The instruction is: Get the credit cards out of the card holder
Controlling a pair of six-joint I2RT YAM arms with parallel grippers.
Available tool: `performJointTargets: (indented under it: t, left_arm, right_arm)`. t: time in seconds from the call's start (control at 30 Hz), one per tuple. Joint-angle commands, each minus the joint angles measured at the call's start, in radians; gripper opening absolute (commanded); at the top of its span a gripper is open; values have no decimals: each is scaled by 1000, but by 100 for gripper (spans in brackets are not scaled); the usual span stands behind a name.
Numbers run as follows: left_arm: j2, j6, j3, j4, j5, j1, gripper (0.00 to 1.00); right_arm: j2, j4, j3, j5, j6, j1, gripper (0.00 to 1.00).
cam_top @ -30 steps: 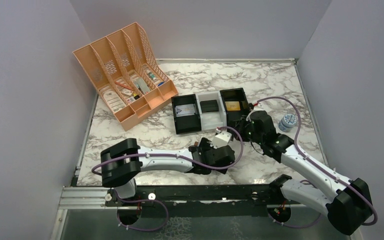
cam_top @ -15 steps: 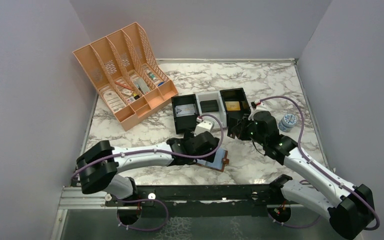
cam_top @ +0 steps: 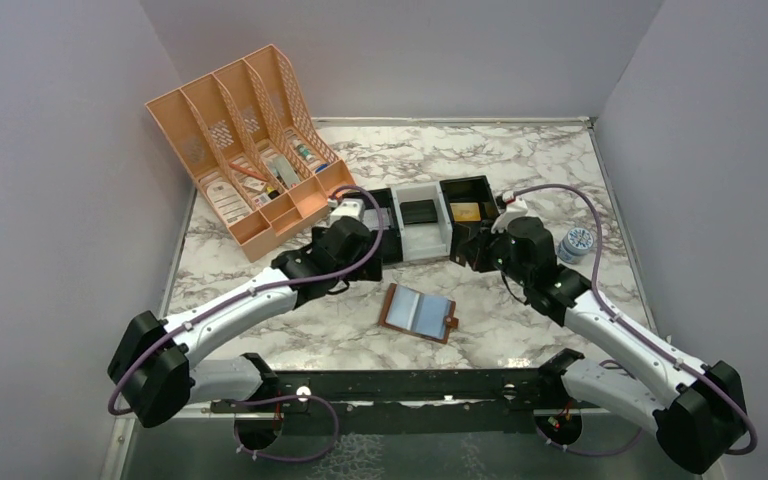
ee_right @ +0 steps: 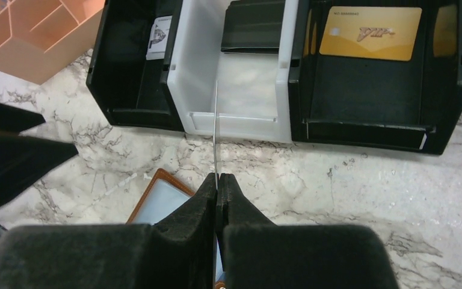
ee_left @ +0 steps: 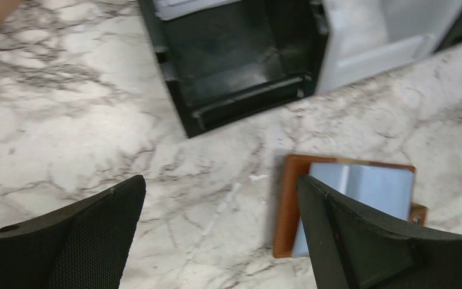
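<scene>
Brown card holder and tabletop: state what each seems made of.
The brown bifold card holder looks like matte leather or imitation, with smooth pale blue-grey pockets, perhaps plastic. The white tabletop looks like marble or marble-print laminate: grey veins, slight sheen.

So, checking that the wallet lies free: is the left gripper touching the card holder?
Apart. The top view shows the left gripper up by the black tray, with bare table between it and the open card holder.

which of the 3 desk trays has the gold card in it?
The black tray at the right end: gold card lies flat inside. Middle white tray holds a black item.
</scene>
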Motion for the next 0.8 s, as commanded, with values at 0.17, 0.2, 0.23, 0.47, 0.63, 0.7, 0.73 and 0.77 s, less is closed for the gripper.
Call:
performJointTargets:
  t: [0.17,0.2,0.23,0.47,0.63,0.7,0.73,0.77]
  left_arm:
    - [-97,112,30,-140,30,241,99]
    - [-108,123,32,-140,35,249,99]
    - [-117,151,41,-143,38,253,99]
    - [-156,237,45,-186,-47,293,99]
    - [-171,203,-4,-202,-35,354,99]
    - [-184,194,-7,-203,-52,356,99]
    - [-189,192,-7,-203,-58,357,99]
    - [-193,190,-6,-202,-64,357,99]
  right_arm:
    - [51,134,50,-88,-159,-3,1]
    - [56,142,52,-90,-176,-3,1]
    - [61,152,55,-90,-191,-3,1]
    - [125,201,91,-108,-329,-3,1]
    - [183,260,110,-150,-446,-2,1]
    - [198,281,116,-131,-471,-1,1]
    - [205,291,120,-129,-482,-1,1]
    - [210,307,120,-144,-505,0,1]
